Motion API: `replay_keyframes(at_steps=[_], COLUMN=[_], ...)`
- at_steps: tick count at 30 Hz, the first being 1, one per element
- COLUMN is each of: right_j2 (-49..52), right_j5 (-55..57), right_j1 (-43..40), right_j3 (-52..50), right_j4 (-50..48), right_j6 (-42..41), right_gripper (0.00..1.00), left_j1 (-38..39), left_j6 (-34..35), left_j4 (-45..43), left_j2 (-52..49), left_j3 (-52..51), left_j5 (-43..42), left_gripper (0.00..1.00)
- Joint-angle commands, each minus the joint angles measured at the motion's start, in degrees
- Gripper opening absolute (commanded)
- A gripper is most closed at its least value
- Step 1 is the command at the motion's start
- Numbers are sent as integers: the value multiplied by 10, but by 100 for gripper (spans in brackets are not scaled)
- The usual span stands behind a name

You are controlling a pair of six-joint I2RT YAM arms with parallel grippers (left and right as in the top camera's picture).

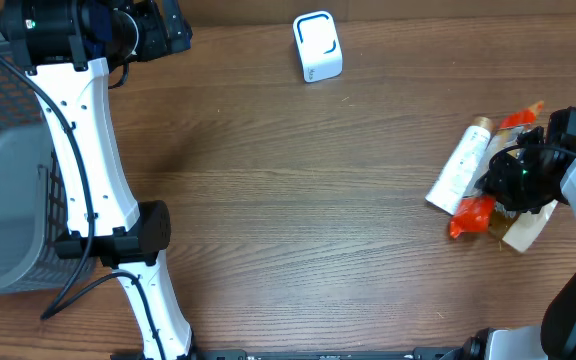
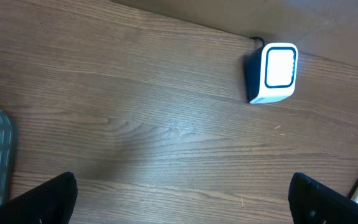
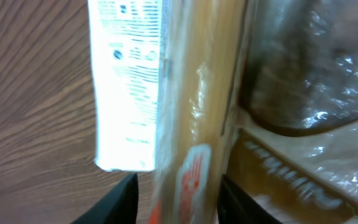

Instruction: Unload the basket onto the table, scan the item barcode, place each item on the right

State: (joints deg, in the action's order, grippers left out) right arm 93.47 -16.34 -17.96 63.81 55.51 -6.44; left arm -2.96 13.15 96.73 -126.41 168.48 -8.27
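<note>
Between the right gripper's (image 3: 178, 200) parted fingers sits the orange packet (image 3: 194, 93), a gap at the left finger; white tube (image 3: 129, 81) edge just leftward. Left gripper (image 2: 182, 199) wide, empty; scanner (image 2: 275, 71) ahead-right, bare tabletop (image 2: 135, 124) between.

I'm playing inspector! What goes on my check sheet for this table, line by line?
Surface: brown wooden table, no spills seen.
Job's things: white scanner at the far edge; white tube, orange packet and clear bag piled together on the right.
Clutter: nothing seen.
Hands: left hand wide open, holding nothing, over bare table; right hand down over the pile, fingers either side of the orange packet, grip unclear.
Cables: black cables run along the left arm.
Surroundings: grey basket at the left edge.
</note>
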Motion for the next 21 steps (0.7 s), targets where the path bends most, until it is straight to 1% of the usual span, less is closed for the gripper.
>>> replay_keyframes(at_steps=[1, 3, 4, 11, 17, 18, 19, 20, 21], right_j2=[-20, -20, -20, -46, -133, -153, -176, -195, -218], right_j5=[-17, -17, -17, -18, -23, -25, -25, -26, -28], right_j1=[1, 1, 1, 7, 44, 55, 66, 75, 84], right_j3=[28, 51, 65, 191, 284, 295, 302, 305, 306], right_j4=[19, 48, 64, 198, 291, 302, 309, 312, 314], right_j6=[13, 21, 22, 50, 54, 54, 54, 54, 49], right_gripper=[50, 58, 59, 58, 59, 62, 70, 100, 100], left_j1=[7, 7, 7, 7, 7, 7, 7, 7, 7], left_j6=[-1, -1, -1, -1, -1, -1, -1, -1, -1], left_j4=[1, 1, 1, 1, 1, 1, 1, 1, 1], left_j2=[9, 9, 9, 9, 9, 9, 9, 9, 9], left_j3=[4, 4, 4, 4, 4, 4, 4, 4, 4], left_j5=[4, 4, 3, 4, 4, 4, 4, 4, 4], left_gripper=[100, 99, 100, 100, 99, 99, 99, 100, 100])
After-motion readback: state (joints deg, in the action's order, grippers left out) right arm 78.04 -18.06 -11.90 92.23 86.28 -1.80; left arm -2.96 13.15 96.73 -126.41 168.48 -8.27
